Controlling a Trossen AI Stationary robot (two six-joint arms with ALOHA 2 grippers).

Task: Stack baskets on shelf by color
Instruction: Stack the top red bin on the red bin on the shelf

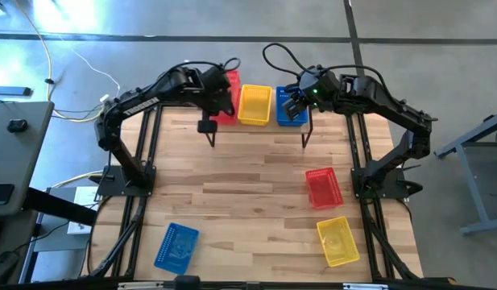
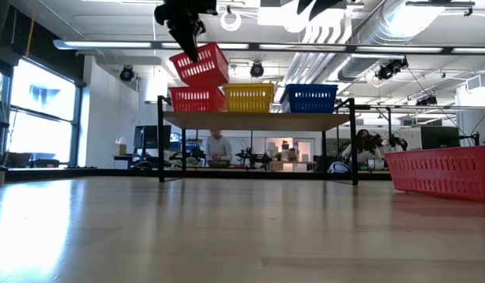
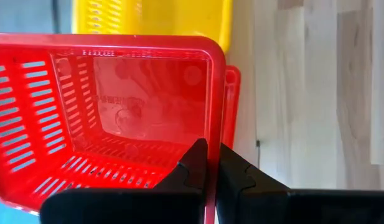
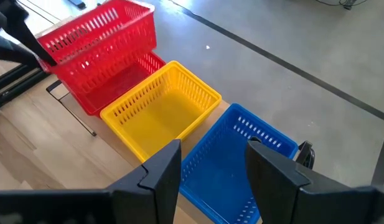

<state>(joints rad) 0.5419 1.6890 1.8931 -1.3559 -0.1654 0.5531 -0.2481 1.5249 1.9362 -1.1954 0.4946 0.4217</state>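
While left gripper pinches tilted red basket above shelf, right gripper part open

We are counting three red baskets, two yellow baskets, two blue baskets and one shelf.

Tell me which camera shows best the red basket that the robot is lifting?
The low view: the tilted red basket hangs in the left hand, above another red basket on the shelf. The left wrist view shows its inside; the right wrist view, its side; the high view mostly hides it.
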